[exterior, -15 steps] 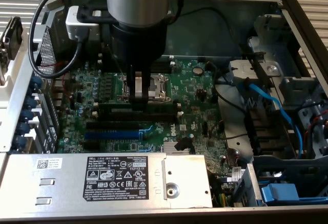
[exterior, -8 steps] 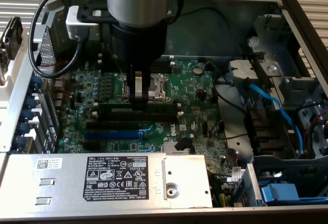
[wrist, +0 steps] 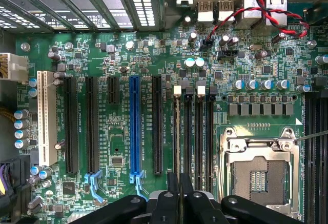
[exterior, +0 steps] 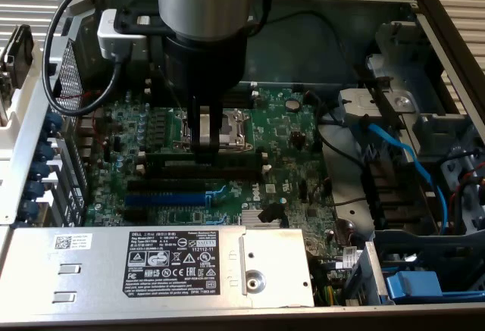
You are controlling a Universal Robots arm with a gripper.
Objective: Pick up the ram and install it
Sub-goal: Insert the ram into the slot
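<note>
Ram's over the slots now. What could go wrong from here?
1. The ram, edge-on in the gripper, could come down askew on the slots and jam.
2. The white clips, if shut, would block seating.
3. A slip could hit the open CPU socket beside them.

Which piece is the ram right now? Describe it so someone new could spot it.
Find the silver CPU socket on the green motherboard. Beside it run black slots; the ram is the thin dark-green stick standing on edge among them, pinched by the gripper.
</note>
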